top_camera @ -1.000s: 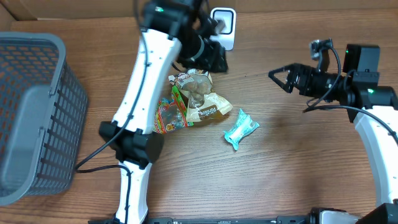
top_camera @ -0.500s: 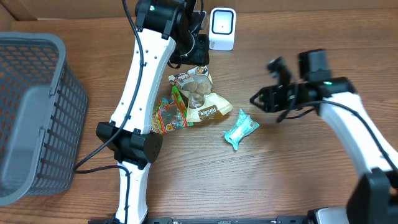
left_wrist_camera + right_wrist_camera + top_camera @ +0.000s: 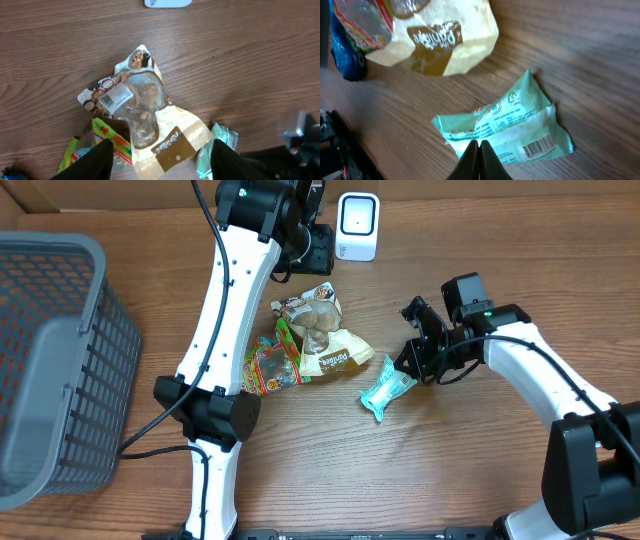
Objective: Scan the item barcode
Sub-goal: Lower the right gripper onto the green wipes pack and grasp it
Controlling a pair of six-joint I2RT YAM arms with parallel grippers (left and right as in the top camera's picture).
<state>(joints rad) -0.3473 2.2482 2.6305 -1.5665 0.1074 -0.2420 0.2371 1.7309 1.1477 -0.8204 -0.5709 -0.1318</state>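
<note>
One gray basket (image 3: 70, 255) stands far left of the brown pouch (image 3: 175, 125), only mesh showing inside. Over that pouch the left gripper (image 3: 162, 147) hangs spread, holding nothing. Just right of the pouch, the right gripper (image 3: 479, 150), clenched, hovers over the teal packet (image 3: 510, 125), whose barcode (image 3: 537, 146) faces up. Pouch label reads roughly "Panitee".
</note>
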